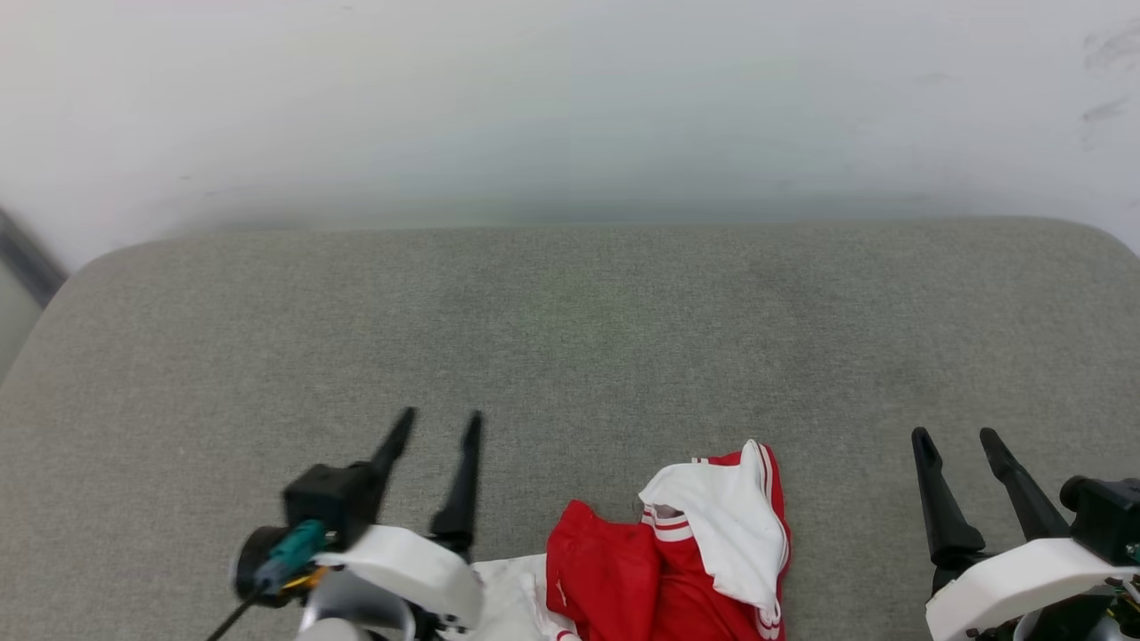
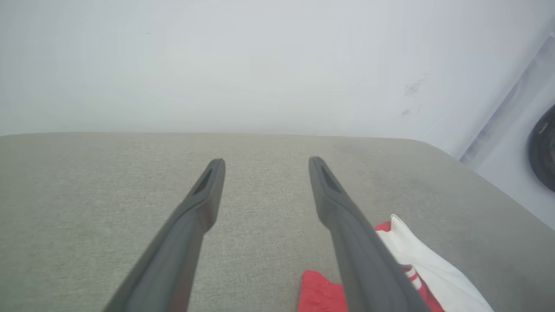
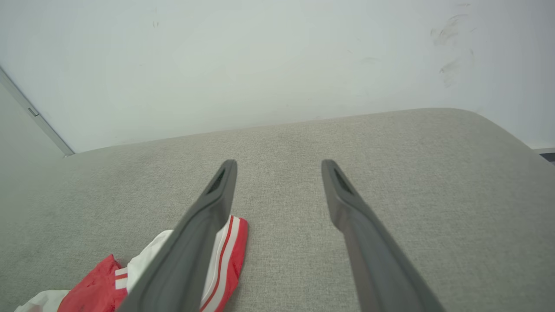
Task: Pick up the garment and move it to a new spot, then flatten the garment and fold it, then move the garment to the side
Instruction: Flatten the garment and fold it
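Note:
The garment (image 1: pixel 677 556), red with white sleeves and striped edges, lies crumpled at the near edge of the grey cushioned surface (image 1: pixel 570 329), between my two arms. My left gripper (image 1: pixel 439 425) hovers to its left, open, nothing between its fingers. In the left wrist view the garment (image 2: pixel 416 260) peeks out behind the right finger (image 2: pixel 347 221) of the open left gripper (image 2: pixel 266 163). My right gripper (image 1: pixel 960 442) stands open to the garment's right. In the right wrist view the garment (image 3: pixel 225 255) lies at lower left, partly behind the left finger of the right gripper (image 3: pixel 279 164).
A pale wall (image 1: pixel 570 107) rises behind the cushioned surface. The surface has rounded corners at the far left (image 1: pixel 98 267) and far right (image 1: pixel 1095 236). A dark round object (image 2: pixel 542 147) sits off the surface's edge in the left wrist view.

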Tool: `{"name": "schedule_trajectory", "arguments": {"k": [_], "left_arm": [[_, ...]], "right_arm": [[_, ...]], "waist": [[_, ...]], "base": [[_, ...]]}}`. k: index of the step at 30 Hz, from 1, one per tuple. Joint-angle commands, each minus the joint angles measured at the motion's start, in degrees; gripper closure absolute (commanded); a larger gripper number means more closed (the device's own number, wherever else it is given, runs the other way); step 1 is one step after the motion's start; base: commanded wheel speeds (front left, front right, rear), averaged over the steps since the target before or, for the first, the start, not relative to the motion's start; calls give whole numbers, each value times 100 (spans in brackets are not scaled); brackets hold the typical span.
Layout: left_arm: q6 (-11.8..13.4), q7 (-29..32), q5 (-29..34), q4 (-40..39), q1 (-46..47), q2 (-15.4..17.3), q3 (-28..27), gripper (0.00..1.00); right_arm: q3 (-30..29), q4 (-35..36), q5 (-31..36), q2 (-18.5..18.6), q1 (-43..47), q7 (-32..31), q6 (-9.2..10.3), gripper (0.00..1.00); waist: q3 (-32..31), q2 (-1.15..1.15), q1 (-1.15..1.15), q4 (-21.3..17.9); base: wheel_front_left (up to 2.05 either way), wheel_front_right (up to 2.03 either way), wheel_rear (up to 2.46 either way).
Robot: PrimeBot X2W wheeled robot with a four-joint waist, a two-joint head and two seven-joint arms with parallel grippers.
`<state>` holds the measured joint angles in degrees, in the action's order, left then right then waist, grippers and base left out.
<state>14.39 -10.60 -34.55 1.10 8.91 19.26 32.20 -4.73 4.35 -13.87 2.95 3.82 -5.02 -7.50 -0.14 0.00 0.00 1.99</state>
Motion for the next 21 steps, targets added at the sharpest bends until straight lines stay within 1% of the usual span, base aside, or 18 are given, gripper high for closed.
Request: {"name": "schedule_trajectory", "arguments": {"k": [1,5,8,9,14,16,18,20,21], "left_arm": [[56,-79,-27,-39,-92,49,-110,0],[262,-244,-83,-148,-363,293,-528,0],[409,-286,-71,-310,-545,403,-691,0],[444,-287,-64,-365,-592,438,-737,0],[571,-230,-25,-650,-711,493,-731,0],[590,-197,8,-733,-693,502,-711,0],[614,-191,5,-792,-653,482,-698,0],[613,-226,-26,-767,-608,446,-733,0],[618,-239,-35,-767,-609,423,-750,0]], "right_arm": [[5,42,48,-11,67,-22,2,0],[85,109,100,-11,123,-273,2,0],[229,129,83,-10,105,-769,2,0],[297,104,49,2,98,-1032,2,0],[864,70,-238,447,-130,-2598,2,0],[1140,120,-422,654,-264,-3118,2,0],[1436,164,-607,852,-411,-3481,2,0],[1763,134,-709,1068,-567,-3745,2,0],[1898,110,-774,1114,-652,-3817,2,0]], "waist": [[-13,0,0,16],[-55,0,0,75],[-66,0,0,137],[-65,0,0,158],[-24,0,0,303],[21,0,0,384],[72,0,0,459],[128,0,0,513],[155,0,0,532]], "base": [[0,0,0],[0,0,0],[0,0,0],[0,0,0],[0,0,0],[0,0,0],[0,0,0],[0,0,0],[0,0,0]]}}
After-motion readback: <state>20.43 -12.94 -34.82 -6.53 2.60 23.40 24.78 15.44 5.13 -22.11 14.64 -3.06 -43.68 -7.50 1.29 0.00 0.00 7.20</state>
